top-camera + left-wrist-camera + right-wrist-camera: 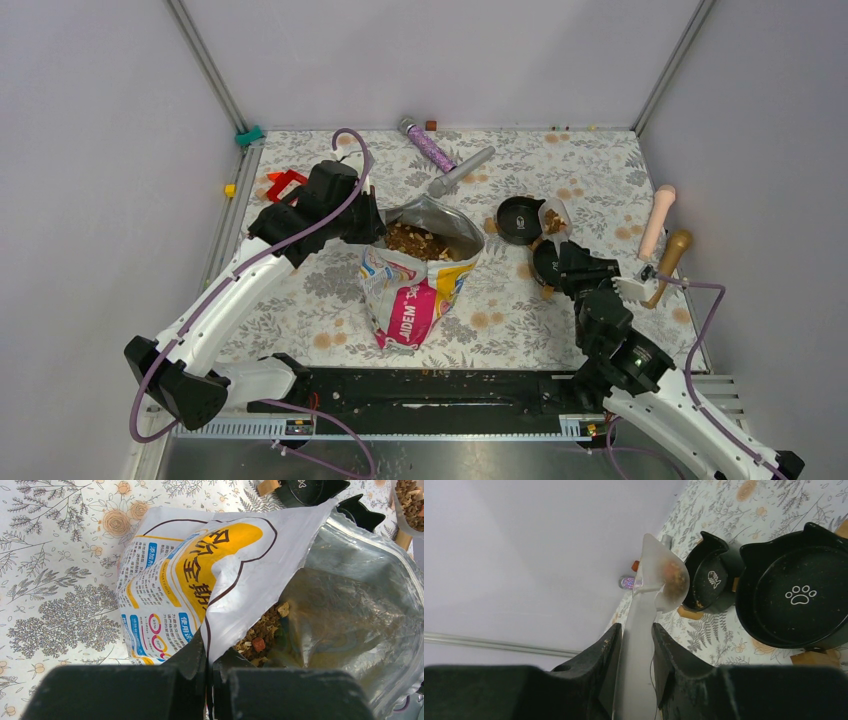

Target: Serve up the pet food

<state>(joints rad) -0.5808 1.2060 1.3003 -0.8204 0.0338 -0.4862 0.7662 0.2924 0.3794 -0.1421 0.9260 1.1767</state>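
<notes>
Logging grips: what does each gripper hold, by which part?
The left gripper pinches the food bag at its top edge; the right gripper holds the scoop by its handle.

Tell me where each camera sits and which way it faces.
Top external: above, behind the arms, looking down on the table; both arms show.
Left wrist: looks down on the bag; the left gripper shows, shut on its rim.
Right wrist: looks along the scoop toward two black bowls; the right gripper holds its handle.
All three share the scoop.
</notes>
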